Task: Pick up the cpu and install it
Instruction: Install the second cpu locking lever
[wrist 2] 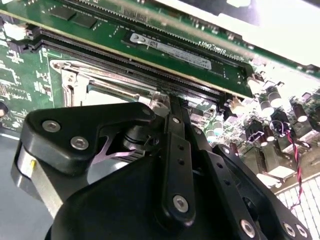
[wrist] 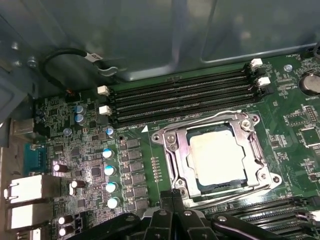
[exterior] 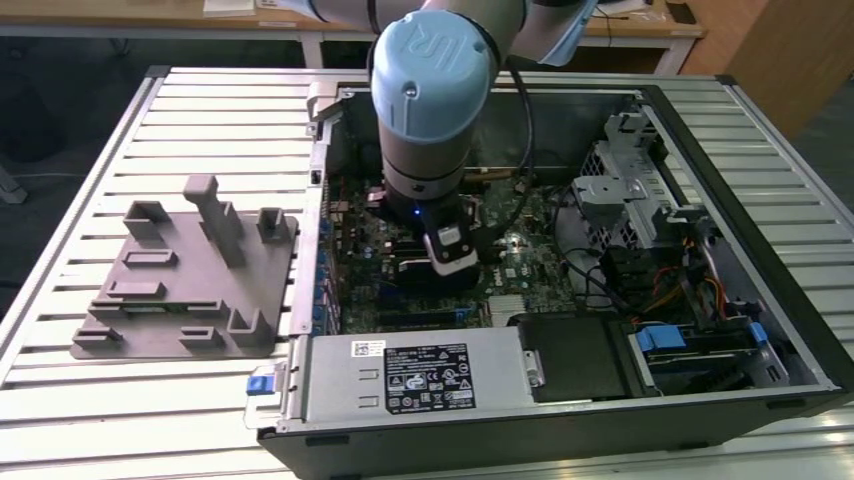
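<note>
The cpu (wrist: 217, 157), a flat square chip with a pale silver top, lies flat inside the metal socket frame (wrist: 172, 145) on the green motherboard. My gripper (wrist: 172, 200) hovers just off one edge of the socket, its two black fingers pressed together with nothing between them. In the second wrist view the gripper (wrist 2: 169, 100) points its joined tips at the edge of the socket frame (wrist 2: 75, 80). In the exterior view the arm (exterior: 427, 110) reaches straight down into the open computer case.
Black memory slots (wrist: 185, 97) run along the socket's far side, and capacitors (wrist: 110, 170) stand beside it. A grey plastic tray (exterior: 187, 290) with upright posts sits on the slatted table at the exterior view's left. Power supply (exterior: 414, 375), drive cage (exterior: 641, 190) and cables (exterior: 627, 280) crowd the case.
</note>
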